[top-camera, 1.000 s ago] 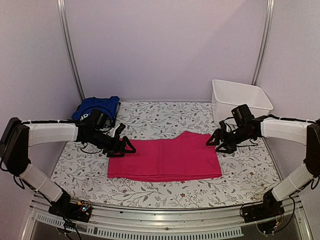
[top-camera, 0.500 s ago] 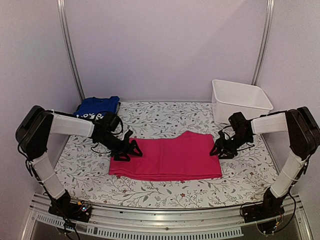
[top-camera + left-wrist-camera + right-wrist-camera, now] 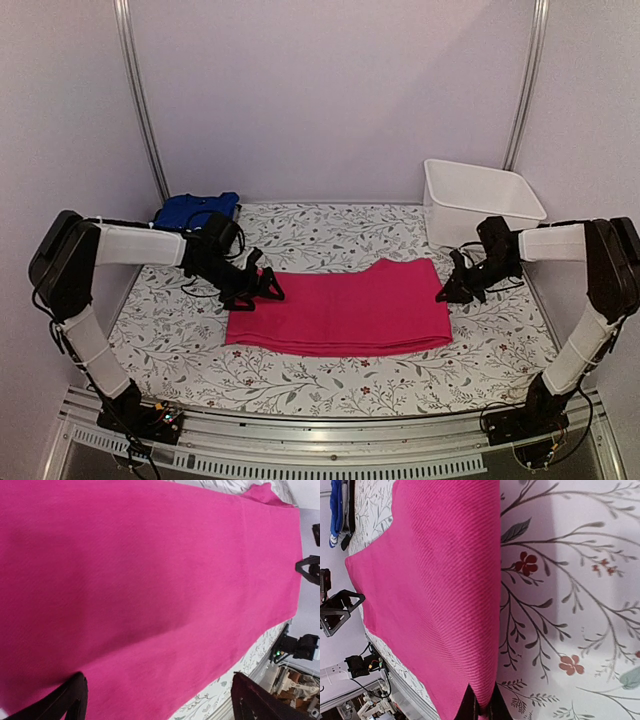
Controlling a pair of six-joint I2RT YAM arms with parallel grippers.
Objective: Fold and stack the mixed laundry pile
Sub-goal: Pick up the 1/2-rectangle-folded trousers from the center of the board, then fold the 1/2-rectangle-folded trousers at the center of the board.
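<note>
Top view: folded magenta garment (image 3: pixel 340 308) lies mid-table on the floral covering (image 3: pixel 330 235); blue garment (image 3: pixel 195 210) sits far left; left gripper (image 3: pixel 262 285) is at the magenta's left end, right gripper (image 3: pixel 445 293) at its right end
Left wrist: fingers (image 3: pixel 70 700) are spread wide over the magenta cloth, gripping nothing
Right wrist: fingers (image 3: pixel 475 711) are pressed together, pinching the hem
Risk: with only the right end held, a pull could drag the cloth and skew the fold

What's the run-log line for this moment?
left gripper: open, at pink garment left edge | right gripper: shut on its right edge | blue garment: back left
</note>
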